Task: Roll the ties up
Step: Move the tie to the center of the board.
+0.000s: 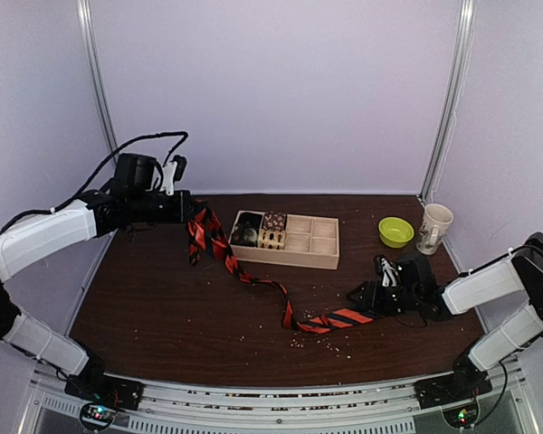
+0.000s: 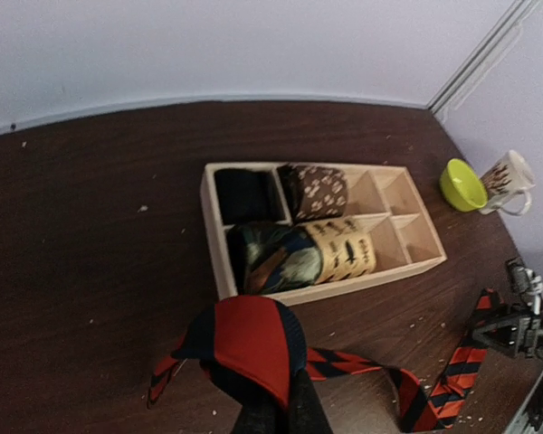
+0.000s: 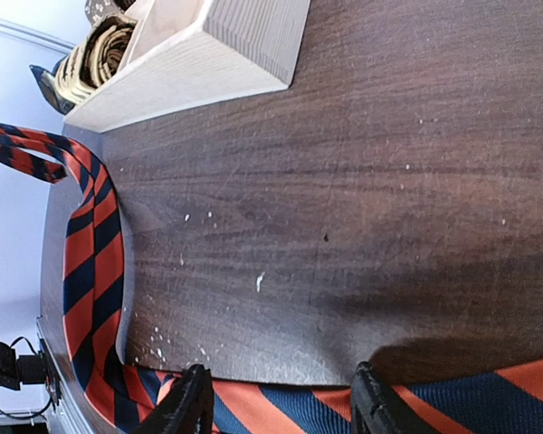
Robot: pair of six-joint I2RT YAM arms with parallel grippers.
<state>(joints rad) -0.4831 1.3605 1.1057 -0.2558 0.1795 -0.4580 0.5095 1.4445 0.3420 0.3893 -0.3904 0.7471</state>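
Note:
The red-orange and black striped tie (image 1: 271,287) trails across the dark table from the left of the wooden tray (image 1: 290,256) to the front right. My left gripper (image 1: 192,210) holds its narrow end lifted off the table. In the left wrist view the fabric (image 2: 249,339) bulges over the shut left gripper (image 2: 276,411). My right gripper (image 1: 357,297) sits low at the tie's wide end. In the right wrist view the right gripper (image 3: 285,402) is open, its fingers (image 3: 188,402) standing well apart over the flat striped tie (image 3: 95,262).
The tray (image 2: 213,226) holds rolled patterned fabrics (image 2: 294,253) in its left compartments. A green bowl (image 1: 395,231) and a mug (image 1: 433,228) stand at the back right. Pale crumbs (image 1: 321,339) dot the tabletop near the tie.

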